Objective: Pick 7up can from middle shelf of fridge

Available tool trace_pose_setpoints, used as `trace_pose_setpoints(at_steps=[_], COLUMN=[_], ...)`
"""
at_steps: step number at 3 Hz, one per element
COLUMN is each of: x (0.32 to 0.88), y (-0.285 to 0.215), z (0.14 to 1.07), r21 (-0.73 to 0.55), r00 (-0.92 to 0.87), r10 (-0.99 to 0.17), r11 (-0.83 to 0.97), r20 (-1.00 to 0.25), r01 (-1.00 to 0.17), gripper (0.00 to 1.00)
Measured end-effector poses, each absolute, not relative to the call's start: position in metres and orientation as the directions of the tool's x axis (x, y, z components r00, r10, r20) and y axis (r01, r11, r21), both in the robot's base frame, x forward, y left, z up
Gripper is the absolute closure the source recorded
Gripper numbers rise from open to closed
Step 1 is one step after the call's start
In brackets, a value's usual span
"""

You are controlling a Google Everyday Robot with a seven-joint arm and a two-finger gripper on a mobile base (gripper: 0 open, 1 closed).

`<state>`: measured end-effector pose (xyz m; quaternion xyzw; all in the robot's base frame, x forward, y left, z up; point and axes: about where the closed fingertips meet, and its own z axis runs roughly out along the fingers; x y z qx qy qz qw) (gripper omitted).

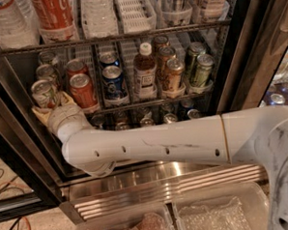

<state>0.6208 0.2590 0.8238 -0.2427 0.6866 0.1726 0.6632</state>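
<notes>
At far left, front lane of the dark wire middle shelf (153, 103): whitish-silver 7up can (43, 92) with green and red markings, upright, silver top showing. Two similar silver cans (47, 64) stand in file behind it.

Beige hand (50, 106): placed at the lower part of the 7up can, partly covering its base, at the shelf's front edge. Whether it is closed on the can or merely set against it cannot be told. White jointed arm (150, 145) runs from the hand down and rightward across the cooler's lower opening, hiding much of the bottom rack.

Next lane right: two red cola cans (82, 88), the front one just beside the hand and the 7up can.

Third lane: two blue cans (113, 80).

Centre: brown drink bottle (144, 71) with white cap and label.

Right of centre: three brown-gold cans (173, 74) in file.

Far right lane: two green cans (202, 68).

Above: upper rack with clear water bottles (3, 20) and a red cola bottle (51, 15).

Below the arm: steel-framed fridge (137, 177) sill; clear plastic bins (217, 214) at bottom edge.
</notes>
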Motion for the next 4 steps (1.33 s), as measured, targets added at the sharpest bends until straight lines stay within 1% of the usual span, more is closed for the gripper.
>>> trace_pose_setpoints(at_steps=[1, 2, 4], x=[0.62, 0.618, 0.599], y=[0.264, 0.27, 0.264], z=[0.826, 0.833, 0.877], r21=[-0.085, -0.09, -0.143], r00=[0.001, 0.014, 0.114], r10=[-0.103, -0.102, -0.091], r11=[0.815, 0.799, 0.774], r20=[-0.995, -0.995, -0.989], r01=[-0.574, -0.594, -0.617], gripper=[0.89, 1.0, 1.0])
